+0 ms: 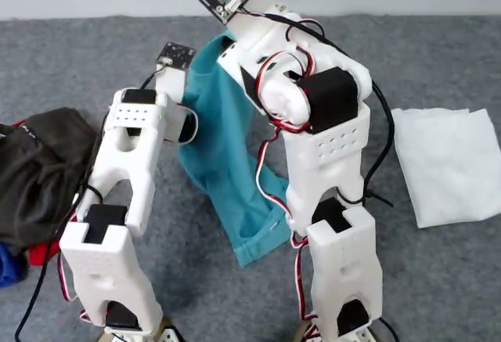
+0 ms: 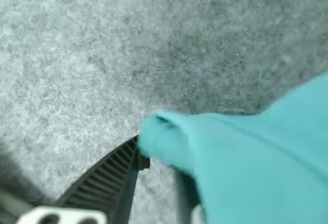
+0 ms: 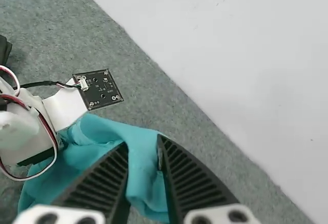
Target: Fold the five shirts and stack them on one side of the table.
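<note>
My right gripper (image 3: 143, 157) clamps narrowly on the teal shirt (image 1: 223, 154) at its top edge; my left gripper (image 2: 158, 168) pinches another edge. The shirt hangs between both arms down to the table (image 1: 438, 279), with a white shirt (image 1: 446, 162) lying well apart.

Teal shirt (image 2: 246, 167) caught in the left pincer (image 2: 154, 158)

A bunched fold of cloth is clamped between the tips, its rolled edge poking just past them. The ribbed black finger (image 2: 107, 178) presses against it. The remaining cloth spreads off to one side, and grey carpet (image 2: 128, 44) lies beyond the tips.
</note>
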Robot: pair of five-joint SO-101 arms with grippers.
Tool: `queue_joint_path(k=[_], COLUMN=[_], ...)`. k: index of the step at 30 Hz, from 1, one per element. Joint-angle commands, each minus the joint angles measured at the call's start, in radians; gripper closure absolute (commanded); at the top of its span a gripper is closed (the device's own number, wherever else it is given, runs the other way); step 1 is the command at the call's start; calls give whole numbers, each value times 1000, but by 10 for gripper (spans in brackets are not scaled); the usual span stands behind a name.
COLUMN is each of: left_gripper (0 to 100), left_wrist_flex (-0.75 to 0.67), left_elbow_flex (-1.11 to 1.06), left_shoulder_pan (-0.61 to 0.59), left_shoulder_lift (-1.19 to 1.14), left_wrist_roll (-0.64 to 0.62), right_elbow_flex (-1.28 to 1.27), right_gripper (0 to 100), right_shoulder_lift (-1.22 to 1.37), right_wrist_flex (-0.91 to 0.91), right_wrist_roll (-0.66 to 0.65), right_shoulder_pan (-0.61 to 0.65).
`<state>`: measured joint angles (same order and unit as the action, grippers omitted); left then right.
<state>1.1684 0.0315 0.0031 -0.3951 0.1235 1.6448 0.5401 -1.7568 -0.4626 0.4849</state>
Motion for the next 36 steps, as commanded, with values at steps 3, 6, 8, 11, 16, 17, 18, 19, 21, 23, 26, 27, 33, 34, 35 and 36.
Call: queue_joint_path(k=[3, 6, 8, 11, 16, 17, 18, 19, 21, 23, 26, 27, 33, 34, 35, 36], left_gripper=[986, 986, 986, 986, 985, 985, 984, 983, 955, 910, 852, 842, 831, 831, 831, 832], left_wrist_flex=[124, 236, 316, 390, 374, 356, 336, 318, 278, 235, 163, 135, 78, 89, 106, 121], left_elbow_flex=[124, 226, 295, 366, 366, 355, 351, 349, 352, 354, 354, 355, 437, 458, 481, 496], left_shoulder_pan=[-5, -5, -5, -5, -2, -2, -2, -2, -2, 3, 20, 28, 54, 55, 58, 60], left_shoulder_lift=[34, 34, 34, 34, 15, 6, -8, -26, -74, -121, -184, -203, -265, -272, -279, -287], left_wrist_roll=[-9, -9, -8, -8, -9, -9, -9, -9, -11, -11, -11, -11, -11, -11, -11, -11], right_elbow_flex=[-21, -104, -149, -181, -184, -184, -184, -186, -187, -189, -189, -189, -189, -189, -189, -189], right_gripper=[988, 988, 988, 988, 988, 988, 988, 988, 988, 988, 988, 988, 988, 988, 988, 988], right_shoulder_lift=[-5, -5, -7, -7, -13, -15, -15, -15, -10, -7, -7, -7, -7, -7, -7, -7], right_wrist_flex=[-41, -41, -41, -41, -41, -41, -41, -41, -41, -41, -41, -41, -41, -41, -41, -41], right_wrist_roll=[14, 15, 17, 18, 44, 54, 57, 57, 58, 58, 58, 58, 57, 57, 57, 57], right_shoulder_pan=[-39, -81, -108, -139, -148, -145, -145, -145, -145, -145, -145, -145, -150, -150, -150, -150])
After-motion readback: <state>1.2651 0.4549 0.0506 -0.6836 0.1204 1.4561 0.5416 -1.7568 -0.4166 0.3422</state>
